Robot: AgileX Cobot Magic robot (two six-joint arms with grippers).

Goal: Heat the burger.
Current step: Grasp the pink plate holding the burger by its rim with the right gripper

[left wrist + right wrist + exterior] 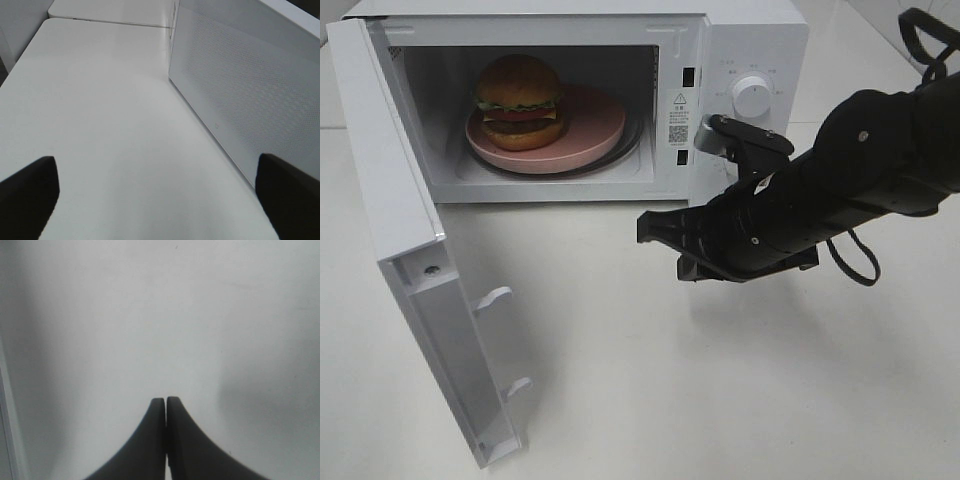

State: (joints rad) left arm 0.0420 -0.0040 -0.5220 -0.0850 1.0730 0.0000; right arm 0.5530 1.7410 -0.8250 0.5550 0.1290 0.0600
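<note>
Burger (518, 100) and pink plate (600, 125) sit together inside the microwave (750, 40), the burger upright on the left part of the plate, so the loading step looks done. The door (400, 230) stands swung wide to the left, which makes closing it the step in hand, with the dial (752, 97) on the control panel to be turned after that. The right gripper (166, 400) has its jaws pressed together with nothing between them; it hovers above the bare table (720, 380) in front of the oven, below the opening and clear of it, pointing toward the door side. The left gripper (155, 160) is spread wide and empty, and its wrist camera looks along a white meshed panel just beside it, most likely the outer face of the door. From that spot a push on the panel would probably swing the door home. The move calls for contact near the free edge of the door, away from the hinge, a steady sweep along its arc, and the right arm kept out of the door's path until the latch hooks meet their slots.
</note>
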